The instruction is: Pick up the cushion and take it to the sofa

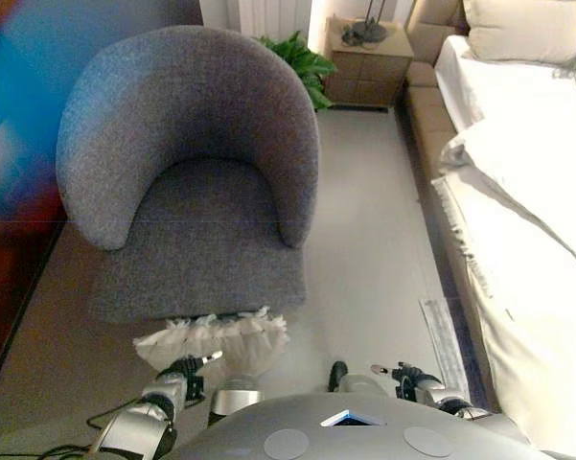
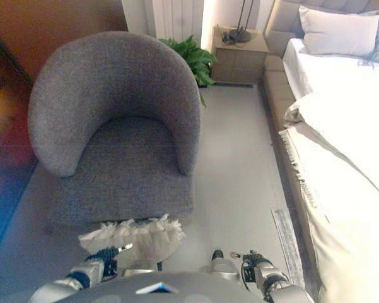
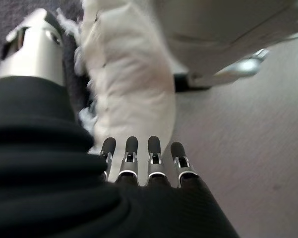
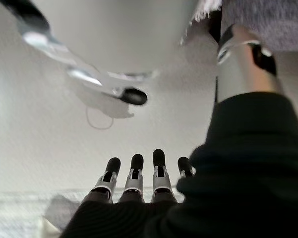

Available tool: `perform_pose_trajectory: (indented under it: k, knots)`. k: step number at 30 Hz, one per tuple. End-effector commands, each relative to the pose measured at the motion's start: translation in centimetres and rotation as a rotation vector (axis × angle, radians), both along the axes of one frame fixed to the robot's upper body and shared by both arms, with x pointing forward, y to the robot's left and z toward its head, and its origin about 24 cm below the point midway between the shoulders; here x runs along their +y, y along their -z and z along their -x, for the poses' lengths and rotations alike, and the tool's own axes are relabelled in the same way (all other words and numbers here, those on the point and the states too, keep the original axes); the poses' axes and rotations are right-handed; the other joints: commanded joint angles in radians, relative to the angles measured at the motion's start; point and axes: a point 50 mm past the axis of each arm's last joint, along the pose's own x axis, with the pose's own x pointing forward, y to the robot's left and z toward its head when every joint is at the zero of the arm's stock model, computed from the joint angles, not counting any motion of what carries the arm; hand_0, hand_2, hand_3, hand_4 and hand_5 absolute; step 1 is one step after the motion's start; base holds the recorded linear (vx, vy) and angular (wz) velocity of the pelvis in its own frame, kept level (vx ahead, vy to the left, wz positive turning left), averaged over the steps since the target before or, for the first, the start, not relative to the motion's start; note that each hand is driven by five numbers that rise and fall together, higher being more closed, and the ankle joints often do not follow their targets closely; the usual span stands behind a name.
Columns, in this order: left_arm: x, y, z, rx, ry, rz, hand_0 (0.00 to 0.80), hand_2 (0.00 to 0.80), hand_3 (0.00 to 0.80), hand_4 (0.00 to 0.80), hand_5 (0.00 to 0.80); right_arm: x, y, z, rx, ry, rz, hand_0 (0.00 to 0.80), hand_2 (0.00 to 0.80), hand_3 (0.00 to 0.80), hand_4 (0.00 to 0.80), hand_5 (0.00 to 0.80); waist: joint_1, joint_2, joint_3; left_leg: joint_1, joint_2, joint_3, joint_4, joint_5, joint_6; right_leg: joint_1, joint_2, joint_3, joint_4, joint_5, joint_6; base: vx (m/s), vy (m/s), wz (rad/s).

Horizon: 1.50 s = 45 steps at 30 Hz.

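Grey floor (image 1: 364, 240), white cushion (image 1: 220, 337) just beyond left hand (image 1: 187, 374).

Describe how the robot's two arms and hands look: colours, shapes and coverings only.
Both arms are silver-grey with rounded metal segments. The left robot hand and the right robot hand each show a row of slim silver fingers ending in dark rounded tips. A dark ribbed cover wraps each wrist and the back of the hand, and each thumb is silver with a dark tip.

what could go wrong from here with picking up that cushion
The white fringed cushion lies on the floor against the grey armchair base, so the left hand may knock the chair or catch only fringe. The right hand hangs open well to the side, so a one-handed lift might let the soft cushion sag and slip.
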Motion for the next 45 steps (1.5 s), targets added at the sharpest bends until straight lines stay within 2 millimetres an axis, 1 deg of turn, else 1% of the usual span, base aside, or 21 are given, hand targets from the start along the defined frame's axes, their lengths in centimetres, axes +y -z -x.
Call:
perform_pose_trajectory:
  k: [1,3,5,6,8,10,11,13,15,16,19,21,22,23,25,28,31,36,39,42,45]
  knots:
    - [-0.9,-0.3,-2.5,-0.038,0.066,-0.02,0.0,0.0,0.0,0.0,0.0,-1.5,-1.5,-4.2,-0.152,-0.116,0.1,0.0,0.0,0.0,0.0,0.0,0.016,0.021,0.029,-0.132,0.022,-0.019,0.092,-0.025,0.042,-0.034,-0.041,-0.002,0.131,-0.157,0.017,-0.044,-0.191,0.16]
    - [-1.2,-0.5,-3.4,-0.078,0.047,-0.012,0.0,0.0,0.0,0.0,0.0,-1.6,-2.5,-6.7,-0.234,-0.175,0.154,0.0,0.0,0.0,0.0,0.0,0.027,0.037,0.049,-0.167,0.039,-0.031,0.092,-0.005,0.025,-0.053,-0.035,-0.021,0.131,-0.162,0.006,-0.126,-0.183,-0.01]
    - [-1.5,-0.7,-4.2,-0.125,0.033,-0.002,0.0,0.0,0.0,0.0,0.0,-1.8,-3.3,-8.3,-0.289,-0.237,0.199,0.0,0.0,0.0,0.0,0.0,0.032,0.05,0.063,-0.18,0.045,-0.028,0.075,0.016,0.016,-0.061,-0.033,-0.045,0.117,-0.157,0.001,-0.099,-0.119,0.03]
    - [-1.6,-0.7,-4.5,-0.139,0.034,0.003,0.0,0.0,0.0,0.0,0.0,-1.9,-3.5,-8.6,-0.301,-0.251,0.213,0.0,0.0,0.0,0.0,0.0,0.033,0.053,0.067,-0.188,0.044,-0.021,0.075,0.02,0.013,-0.059,-0.034,-0.055,0.111,-0.155,0.0,-0.057,-0.061,0.17]
    - [-2.1,-0.9,-5.3,-0.179,0.022,0.005,0.0,0.0,0.0,0.0,0.0,-2.1,-3.9,-9.1,-0.33,-0.28,0.253,0.0,0.0,0.0,0.0,0.0,0.027,0.057,0.079,-0.22,0.042,0.031,0.113,0.018,0.004,-0.052,-0.044,-0.09,0.105,-0.16,-0.004,-0.058,-0.014,0.27]
    - [-2.3,-1.1,-6.1,-0.206,0.028,0.019,0.0,0.0,0.0,0.0,0.0,-2.4,-4.3,-9.6,-0.361,-0.279,0.277,0.0,0.0,0.0,0.0,0.0,0.01,0.055,0.097,-0.248,0.064,0.1,0.212,0.005,0.004,-0.06,-0.06,-0.125,0.134,-0.177,-0.018,-0.051,0.043,0.61]
    - [-2.3,-1.3,-6.4,-0.213,0.035,0.022,0.0,0.0,0.0,0.0,0.0,-2.4,-4.5,-10.1,-0.381,-0.279,0.286,0.0,0.0,0.0,0.0,0.0,0.001,0.054,0.107,-0.231,0.066,0.116,0.228,-0.02,0.018,-0.077,-0.075,-0.133,0.168,-0.181,-0.018,-0.001,0.116,0.75]
    - [-2.3,-1.3,-6.4,-0.215,0.032,0.016,0.0,0.0,0.0,0.0,0.0,-2.2,-4.7,-10.5,-0.406,-0.289,0.289,0.0,0.0,0.0,0.0,0.0,-0.006,0.06,0.11,-0.206,0.061,0.121,0.196,-0.027,0.027,-0.097,-0.083,-0.132,0.21,-0.188,-0.016,0.112,0.139,0.54]
    - [-2.0,-1.3,-6.2,-0.218,0.002,-0.018,0.0,0.0,0.0,0.0,0.0,-1.8,-4.9,-10.9,-0.441,-0.311,0.276,0.0,0.0,0.0,0.0,0.0,-0.002,0.061,0.117,-0.191,0.064,0.116,0.19,-0.032,0.027,-0.095,-0.086,-0.137,0.244,-0.202,-0.012,0.227,0.115,0.67]
    - [-1.7,-1.5,-6.8,-0.239,-0.007,-0.035,0.0,0.0,0.0,0.0,0.0,-1.4,-5.2,-11.6,-0.468,-0.332,0.28,0.0,0.0,0.0,0.0,0.0,0.003,0.059,0.128,-0.202,0.067,0.107,0.206,-0.036,0.023,-0.099,-0.089,-0.139,0.253,-0.205,-0.01,0.091,0.05,0.54]
    - [-1.4,-3.1,-10.1,-0.338,-0.042,-0.077,0.0,0.0,0.0,0.0,0.0,-0.3,-6.9,-14.7,-0.559,-0.374,0.318,0.0,0.0,0.0,0.0,0.0,0.014,0.06,0.175,-0.273,0.06,0.082,0.233,-0.036,0.013,-0.152,-0.102,-0.139,0.263,-0.202,-0.002,-0.076,0.06,0.34]
    - [-1.4,-4.6,-13.0,-0.418,-0.069,-0.103,0.0,0.0,0.0,0.0,0.0,0.4,-8.7,-17.4,-0.64,-0.365,0.349,0.0,0.0,0.0,0.0,0.0,0.023,0.064,0.22,-0.337,0.043,0.058,0.233,-0.021,0.009,-0.211,-0.108,-0.138,0.269,-0.19,0.003,-0.21,0.067,0.41]
    - [-1.3,-5.2,-13.9,-0.449,-0.083,-0.116,0.0,0.0,0.0,0.0,0.0,0.7,-9.5,-18.5,-0.673,-0.367,0.371,0.0,0.0,0.0,0.0,0.0,0.028,0.066,0.239,-0.365,0.03,0.045,0.23,-0.014,0.008,-0.233,-0.111,-0.137,0.269,-0.183,0.007,-0.171,0.073,0.46]
    - [-1.2,-5.7,-14.5,-0.476,-0.097,-0.132,0.0,0.0,0.0,0.0,0.0,0.9,-10.3,-19.4,-0.696,-0.375,0.39,0.0,0.0,0.0,0.0,0.0,0.033,0.067,0.256,-0.392,0.019,0.032,0.232,-0.011,0.009,-0.254,-0.114,-0.132,0.269,-0.177,0.01,-0.083,0.066,0.43]
    - [-1.0,-6.2,-15.2,-0.503,-0.108,-0.156,0.0,0.0,0.0,0.0,0.0,1.1,-11.1,-20.4,-0.719,-0.393,0.415,0.0,0.0,0.0,0.0,0.0,0.036,0.067,0.273,-0.427,0.007,0.018,0.238,-0.009,0.012,-0.284,-0.115,-0.118,0.276,-0.174,0.013,-0.054,0.046,0.29]
    - [-0.5,-7.7,-16.9,-0.562,-0.15,-0.211,0.0,0.0,0.0,0.0,0.0,1.5,-13.2,-22.6,-0.78,-0.413,0.454,0.0,0.0,0.0,0.0,0.0,0.039,0.069,0.326,-0.514,-0.011,-0.014,0.272,-0.01,0.015,-0.368,-0.118,-0.086,0.306,-0.17,0.013,-0.109,0.012,0.29]
    - [-0.1,-8.9,-18.2,-0.608,-0.194,-0.251,0.0,0.0,0.0,0.0,0.0,1.5,-15.3,-24.5,-0.837,-0.432,0.482,0.0,0.0,0.0,0.0,0.0,0.044,0.07,0.362,-0.58,-0.024,-0.026,0.304,-0.014,0.02,-0.438,-0.126,-0.076,0.332,-0.165,0.017,-0.105,-0.01,0.27]
    - [-0.3,-10.8,-20.3,-0.692,-0.221,-0.278,0.0,0.0,0.0,0.0,0.0,1.5,-18.4,-26.8,-0.908,-0.46,0.51,0.0,0.0,0.0,0.0,0.0,0.056,0.087,0.423,-0.659,-0.042,-0.017,0.309,0.0,0.033,-0.566,-0.146,-0.085,0.407,-0.164,0.023,-0.113,0.038,0.07]
    - [-0.6,-11.9,-21.5,-0.738,-0.231,-0.284,0.0,0.0,0.0,0.0,0.0,1.7,-19.9,-27.9,-0.93,-0.474,0.504,0.0,0.0,0.0,0.0,0.0,0.06,0.101,0.442,-0.713,-0.058,-0.013,0.296,0.017,0.044,-0.644,-0.154,-0.079,0.44,-0.16,0.024,-0.1,0.056,0.07]
    - [-1.2,-12.7,-22.3,-0.776,-0.209,-0.284,0.0,0.0,0.0,0.0,0.0,1.8,-20.5,-28.4,-0.908,-0.452,0.489,0.0,0.0,0.0,0.0,0.0,0.059,0.117,0.442,-0.759,-0.069,-0.009,0.28,0.034,0.051,-0.705,-0.149,-0.074,0.455,-0.155,0.02,-0.045,0.073,0.05]
    - [-1.6,-12.8,-22.5,-0.798,-0.186,-0.279,0.0,0.0,0.0,0.0,0.0,1.0,-19.8,-27.9,-0.846,-0.361,0.54,0.0,0.0,0.0,0.0,0.0,0.053,0.124,0.442,-0.776,-0.072,-0.002,0.27,0.037,0.052,-0.733,-0.146,-0.062,0.454,-0.148,0.021,0.008,0.079,0.06]
